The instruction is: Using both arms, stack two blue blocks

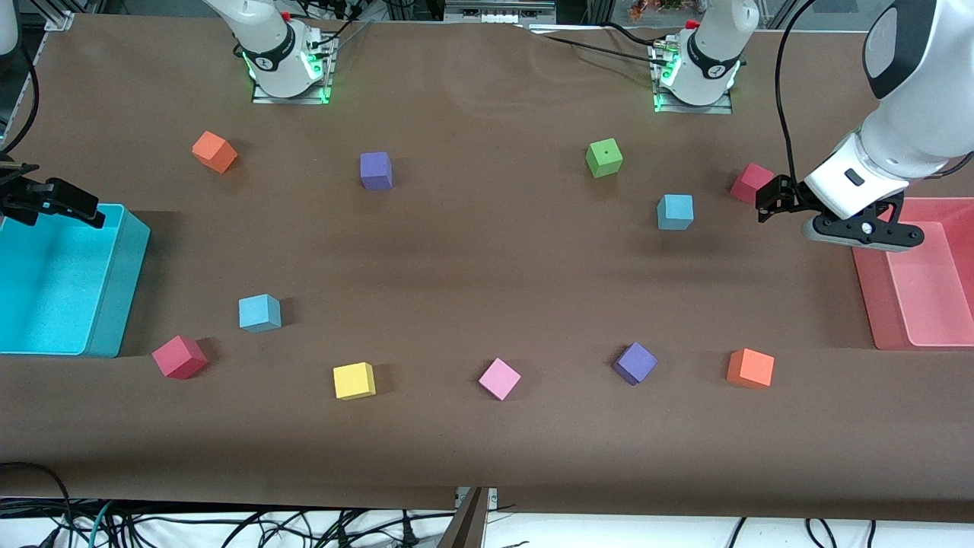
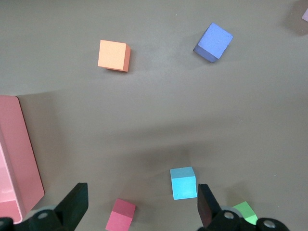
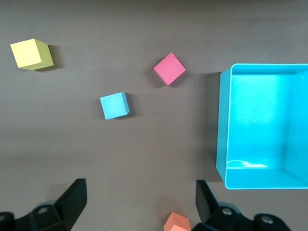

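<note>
One blue block (image 1: pixel 675 211) (image 2: pixel 183 183) lies toward the left arm's end of the table, near a green cube (image 1: pixel 604 157) and a red cube (image 1: pixel 751 183). The other blue block (image 1: pixel 259 313) (image 3: pixel 114 106) lies toward the right arm's end, nearer the front camera, beside another red cube (image 1: pixel 179 357). My left gripper (image 1: pixel 772 202) (image 2: pixel 142 204) hangs open and empty over the table, by the pink bin (image 1: pixel 867 297). My right gripper (image 1: pixel 76 207) (image 3: pixel 139 202) hangs open and empty over the table, by the turquoise bin (image 1: pixel 114 304).
Orange (image 1: pixel 215 151), purple (image 1: pixel 376 170), yellow (image 1: pixel 354 380), pink (image 1: pixel 499 378), purple (image 1: pixel 635 362) and orange (image 1: pixel 750 368) cubes are scattered round the brown mat. The arm bases stand along the mat's edge farthest from the front camera.
</note>
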`<state>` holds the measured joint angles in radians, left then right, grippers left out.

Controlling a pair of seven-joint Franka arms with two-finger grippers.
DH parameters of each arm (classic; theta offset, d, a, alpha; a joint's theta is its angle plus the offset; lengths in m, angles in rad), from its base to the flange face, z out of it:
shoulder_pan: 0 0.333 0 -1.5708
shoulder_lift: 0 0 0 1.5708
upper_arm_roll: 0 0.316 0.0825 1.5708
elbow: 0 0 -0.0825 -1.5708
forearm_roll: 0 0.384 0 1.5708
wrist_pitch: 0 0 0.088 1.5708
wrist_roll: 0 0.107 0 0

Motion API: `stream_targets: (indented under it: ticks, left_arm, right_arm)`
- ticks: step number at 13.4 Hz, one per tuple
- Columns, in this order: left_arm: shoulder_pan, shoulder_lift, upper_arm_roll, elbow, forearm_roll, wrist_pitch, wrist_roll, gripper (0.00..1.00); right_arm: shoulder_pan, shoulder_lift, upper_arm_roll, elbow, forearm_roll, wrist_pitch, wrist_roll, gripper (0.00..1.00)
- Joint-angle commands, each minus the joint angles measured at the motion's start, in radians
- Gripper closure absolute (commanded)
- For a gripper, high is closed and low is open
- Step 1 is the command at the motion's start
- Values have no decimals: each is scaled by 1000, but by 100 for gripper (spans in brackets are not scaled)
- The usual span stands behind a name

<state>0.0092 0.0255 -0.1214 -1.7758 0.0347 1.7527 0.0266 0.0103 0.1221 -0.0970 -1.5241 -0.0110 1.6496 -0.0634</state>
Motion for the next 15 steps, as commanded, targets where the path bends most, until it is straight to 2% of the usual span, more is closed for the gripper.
stream_targets:
  ticks: [1,15]
  left_arm:
    - [3,14,-4,7,-13,-6,-2,0]
    - [6,14,-1,18,-3,-4,7,0]
  right_arm:
    - [-12,10,7,24,-7,-11,-10,0]
    - [-15,14,7,24,-6,-13,-3,0]
